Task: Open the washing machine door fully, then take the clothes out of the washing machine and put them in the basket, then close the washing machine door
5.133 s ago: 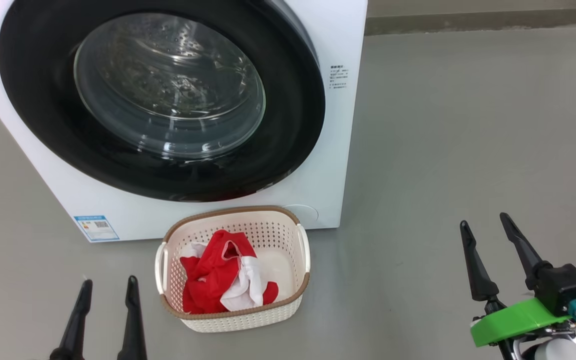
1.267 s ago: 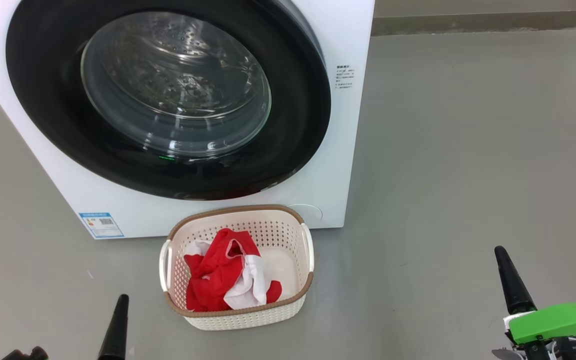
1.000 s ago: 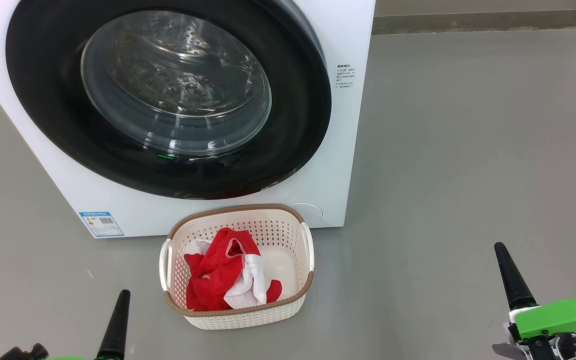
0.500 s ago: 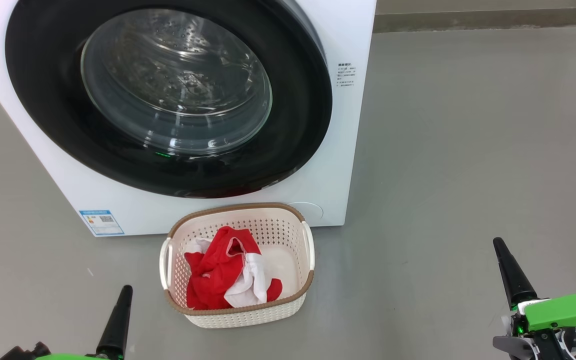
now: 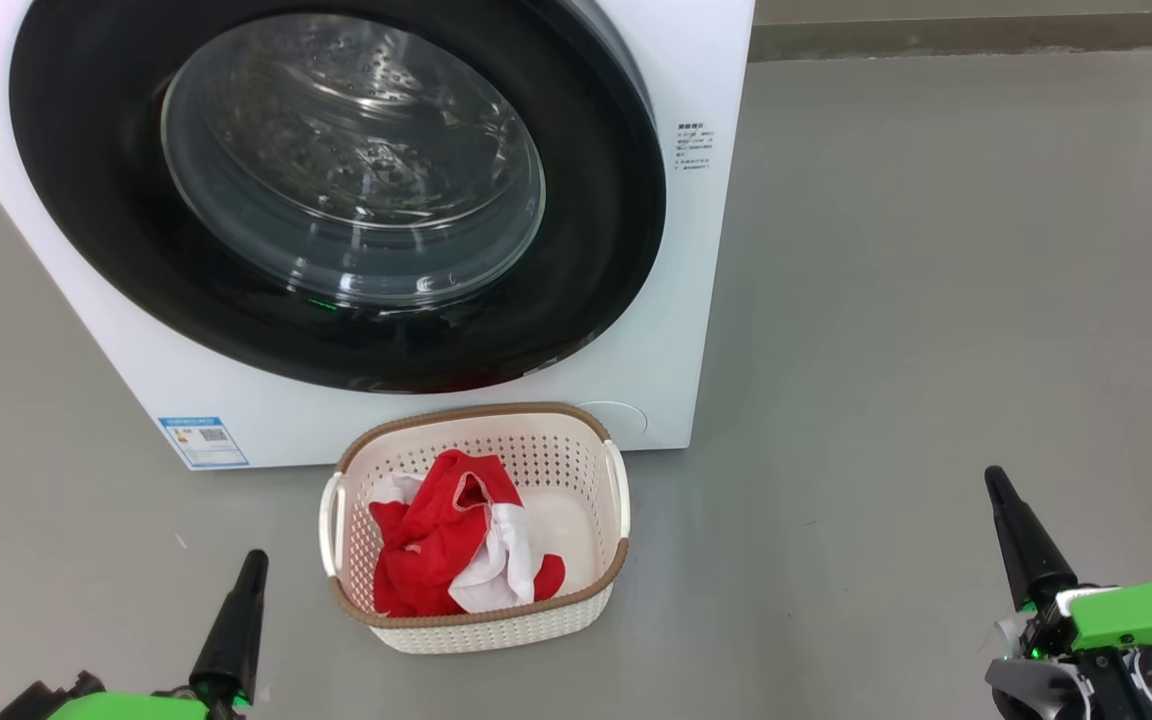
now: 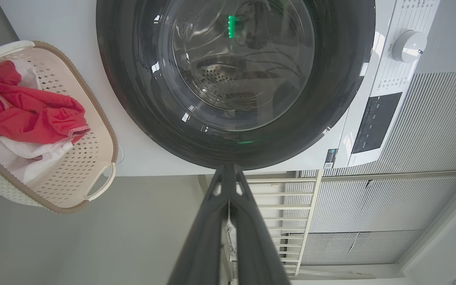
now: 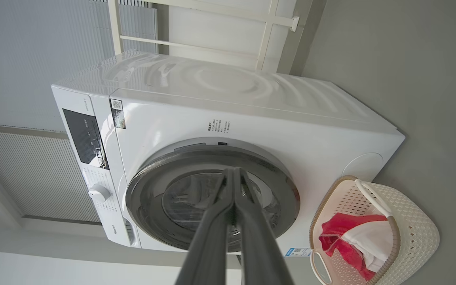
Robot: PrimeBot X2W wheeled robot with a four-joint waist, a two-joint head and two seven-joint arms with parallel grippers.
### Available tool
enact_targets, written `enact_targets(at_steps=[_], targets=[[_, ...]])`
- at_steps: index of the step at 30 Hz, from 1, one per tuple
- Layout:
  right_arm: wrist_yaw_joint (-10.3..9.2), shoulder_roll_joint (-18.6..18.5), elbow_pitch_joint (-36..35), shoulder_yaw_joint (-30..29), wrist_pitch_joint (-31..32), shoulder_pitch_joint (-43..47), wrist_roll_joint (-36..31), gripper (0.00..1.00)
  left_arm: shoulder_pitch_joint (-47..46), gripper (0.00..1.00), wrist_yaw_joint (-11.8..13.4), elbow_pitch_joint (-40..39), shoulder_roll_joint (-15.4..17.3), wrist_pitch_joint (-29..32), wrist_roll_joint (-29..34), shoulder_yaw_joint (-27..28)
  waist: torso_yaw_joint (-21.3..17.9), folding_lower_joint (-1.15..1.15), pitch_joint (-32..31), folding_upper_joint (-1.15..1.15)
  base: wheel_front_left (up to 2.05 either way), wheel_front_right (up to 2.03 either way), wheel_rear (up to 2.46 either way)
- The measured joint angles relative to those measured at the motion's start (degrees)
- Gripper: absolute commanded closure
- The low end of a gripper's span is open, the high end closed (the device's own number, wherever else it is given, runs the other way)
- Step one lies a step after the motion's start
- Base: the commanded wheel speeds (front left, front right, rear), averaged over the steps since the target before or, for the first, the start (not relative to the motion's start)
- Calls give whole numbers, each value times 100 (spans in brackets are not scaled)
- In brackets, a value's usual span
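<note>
While both our arms hang low over the grey floor [image 5: 936,300], we face the washing machine [image 5: 681,300]. The washing machine door [image 5: 351,170] lies flat against its front, the glossy black rim whole around the bulging glass. Through that glass we make out the perforated steel drum. A blue label sticker [image 5: 203,441] sits at the machine's lower left corner. Just before the machine stands the basket [image 5: 496,632], upright on the floor. The clothes [image 5: 431,550] lie inside it, red folds over a white panel, bunched toward its left half. Our left gripper [image 5: 254,570] points up at the lower left of the head view, its two dark fingers pressed together with nothing between them, near the basket but apart from it. Our right gripper [image 5: 998,495] rises at the lower right, likewise closed and empty, well apart from basket and machine.
</note>
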Motion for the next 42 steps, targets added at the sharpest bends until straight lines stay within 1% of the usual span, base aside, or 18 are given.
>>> enact_targets(at_steps=[3, 42], targets=[[-2, -5, 1, -5, 21, -47, 169, 100, -32, 100, -18, 13, -1, 41, -101, 4, 1, 0, 2, 0, 0, 0, 0], [-5, -8, 4, -11, 21, -47, 168, 100, -32, 100, -42, 20, -2, 41, -119, 8, 1, 0, 2, 0, 0, 0, 0]])
